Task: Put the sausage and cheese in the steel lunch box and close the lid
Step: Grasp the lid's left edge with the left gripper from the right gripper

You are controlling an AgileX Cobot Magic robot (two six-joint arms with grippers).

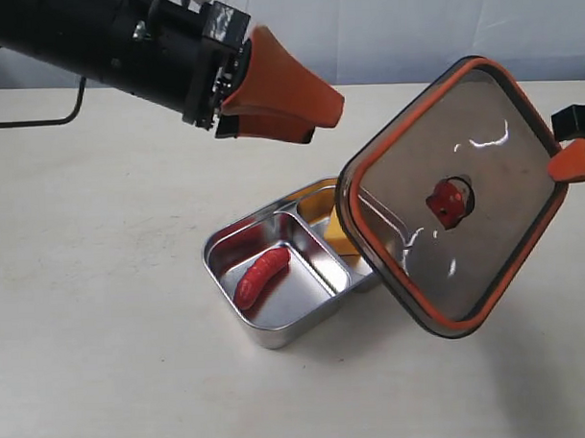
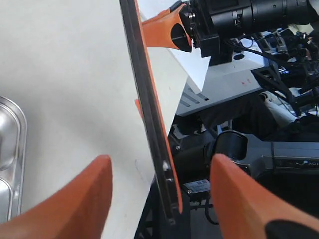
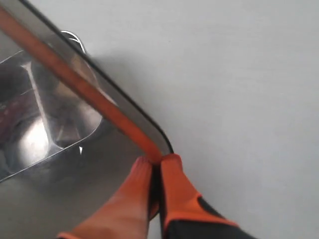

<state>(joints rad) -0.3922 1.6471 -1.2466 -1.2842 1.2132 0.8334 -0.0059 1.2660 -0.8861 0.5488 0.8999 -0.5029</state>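
Loading looks done: sausage point(image 1: 261, 277) & cheese point(image 1: 338, 239) sit in separate compartments of steel lunch box point(image 1: 268, 330). Left to do: closing. Lid point(image 1: 493, 174) hangs tilted over the cheese side, right pincer point(image 3: 157, 162) clenched on its rim; can't tell if lid touches box. Left pincer point(image 1: 320, 120) released, empty, above box's far side. Worktop point(image 1: 104, 331) open round box, so there's room to level & lower; rims need squaring up.

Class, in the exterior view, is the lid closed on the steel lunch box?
No, the lid stands tilted, gripped by the right tool, leaving the steel lunch box open.
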